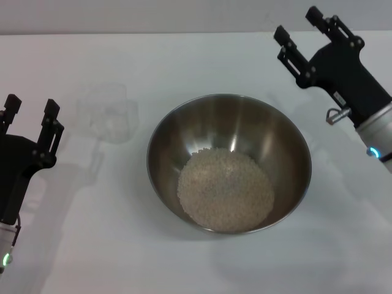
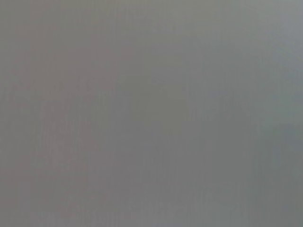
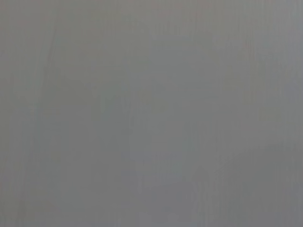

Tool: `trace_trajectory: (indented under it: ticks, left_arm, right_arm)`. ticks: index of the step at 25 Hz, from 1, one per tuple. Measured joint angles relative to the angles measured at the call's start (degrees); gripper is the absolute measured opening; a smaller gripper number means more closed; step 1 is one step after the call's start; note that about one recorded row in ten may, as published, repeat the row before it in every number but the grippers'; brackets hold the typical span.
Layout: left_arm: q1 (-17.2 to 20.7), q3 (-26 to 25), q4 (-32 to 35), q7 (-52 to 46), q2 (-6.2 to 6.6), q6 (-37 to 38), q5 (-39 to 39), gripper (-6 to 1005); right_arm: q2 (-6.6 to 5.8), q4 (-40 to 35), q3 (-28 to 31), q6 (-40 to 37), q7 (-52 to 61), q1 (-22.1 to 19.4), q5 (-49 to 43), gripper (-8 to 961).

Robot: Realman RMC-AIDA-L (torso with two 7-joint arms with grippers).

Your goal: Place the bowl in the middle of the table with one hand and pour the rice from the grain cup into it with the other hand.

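Note:
The steel bowl point(image 1: 228, 162) stands in the middle of the white table point(image 1: 92, 245), with a pale heap of rice point(image 1: 225, 188) in its bottom. Left of the bowl stands the clear grain cup point(image 1: 109, 113), upright, and it looks empty. My left gripper point(image 1: 30, 110) is at the left edge, open, holding nothing, apart from the cup. Up at the far right, my right gripper point(image 1: 298, 23) hangs open and empty, beyond the bowl's rim. Both wrist views show only a flat grey blur.
Bare white tabletop surrounds the bowl on all sides. The table's far edge point(image 1: 153, 33) runs along the top of the head view.

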Motion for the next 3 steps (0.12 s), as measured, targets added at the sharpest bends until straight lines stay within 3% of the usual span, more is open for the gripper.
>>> trace_trajectory:
  ticks: [3]
  left_arm:
    - [-0.5, -0.3, 0.0, -0.1, -0.04, 0.2, -0.1, 616]
  right_arm:
    - [-0.02, 0.2, 0.8, 0.7, -0.1, 1.2, 0.0, 627]
